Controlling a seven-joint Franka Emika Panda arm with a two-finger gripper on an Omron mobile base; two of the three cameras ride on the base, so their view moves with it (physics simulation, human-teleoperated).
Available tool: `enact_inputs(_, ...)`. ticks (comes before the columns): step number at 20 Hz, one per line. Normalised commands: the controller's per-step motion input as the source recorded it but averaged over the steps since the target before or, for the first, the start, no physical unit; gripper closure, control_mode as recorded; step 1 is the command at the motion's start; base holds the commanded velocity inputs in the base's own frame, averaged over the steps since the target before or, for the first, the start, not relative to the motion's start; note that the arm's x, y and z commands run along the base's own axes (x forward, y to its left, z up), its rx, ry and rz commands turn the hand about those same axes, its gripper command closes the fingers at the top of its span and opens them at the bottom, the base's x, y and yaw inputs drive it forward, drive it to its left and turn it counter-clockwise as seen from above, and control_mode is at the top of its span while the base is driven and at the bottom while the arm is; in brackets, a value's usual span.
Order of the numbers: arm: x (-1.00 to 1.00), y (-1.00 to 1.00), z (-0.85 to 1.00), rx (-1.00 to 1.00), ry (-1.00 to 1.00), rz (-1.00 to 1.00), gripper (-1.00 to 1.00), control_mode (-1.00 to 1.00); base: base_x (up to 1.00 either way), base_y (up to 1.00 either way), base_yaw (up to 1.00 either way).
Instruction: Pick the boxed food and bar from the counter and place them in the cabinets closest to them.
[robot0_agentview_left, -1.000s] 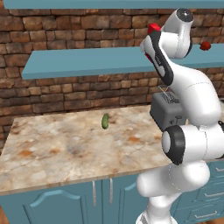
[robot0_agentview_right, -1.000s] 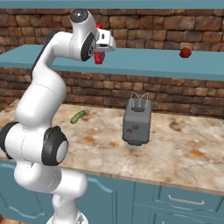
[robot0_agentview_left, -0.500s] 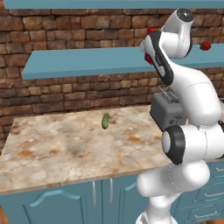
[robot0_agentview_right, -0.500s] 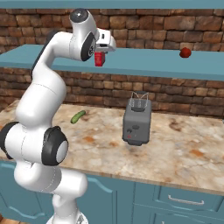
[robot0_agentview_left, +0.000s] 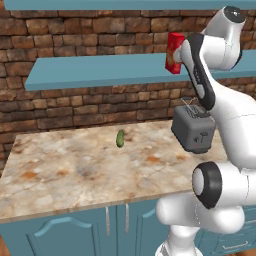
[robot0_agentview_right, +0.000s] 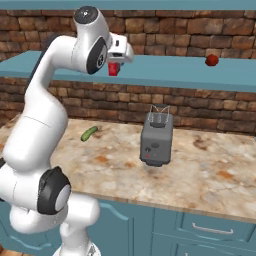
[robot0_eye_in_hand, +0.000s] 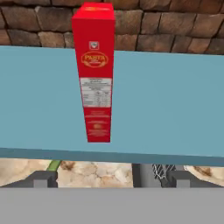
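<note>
The boxed food (robot0_eye_in_hand: 98, 74), a tall red carton marked PASTA, stands upright on the teal shelf slab (robot0_eye_in_hand: 175, 109) against the brick wall. My gripper (robot0_eye_in_hand: 111, 177) is open just in front of it, its fingertips (robot0_eye_in_hand: 43, 178) spread wide and apart from the carton. From the left base view the carton (robot0_agentview_left: 175, 52) shows beside my wrist on the shelf (robot0_agentview_left: 100, 72). In the right base view my gripper (robot0_agentview_right: 119, 59) hangs at the shelf's front edge with the carton (robot0_agentview_right: 114, 69) behind it. The bar is out of view.
A grey toaster (robot0_agentview_left: 194, 130) (robot0_agentview_right: 156, 139) stands on the marbled counter (robot0_agentview_left: 75, 170) below the shelf. A small green pickle (robot0_agentview_left: 120, 138) (robot0_agentview_right: 89, 133) lies further left. A red round fruit (robot0_agentview_right: 212, 60) sits on the shelf to the right.
My hand has drawn back a little from the carton, so more of its red face shows in the left base view. The carton stays on the shelf.
</note>
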Motion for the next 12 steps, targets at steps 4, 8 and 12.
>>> enact_inputs(4, -1.0, -0.16, -0.06, 0.0, -0.09, -0.02, -1.0, -1.0, 0.0, 0.0, 0.0)
enact_inputs(8, -1.0, -0.13, -0.15, 0.0, -0.13, 0.0, -1.0, -1.0, 0.0, 0.0, 0.0)
enact_inputs(12, -1.0, -0.07, -0.3, 0.0, -0.22, 0.0, -1.0, -1.0, 0.0, 0.0, 0.0)
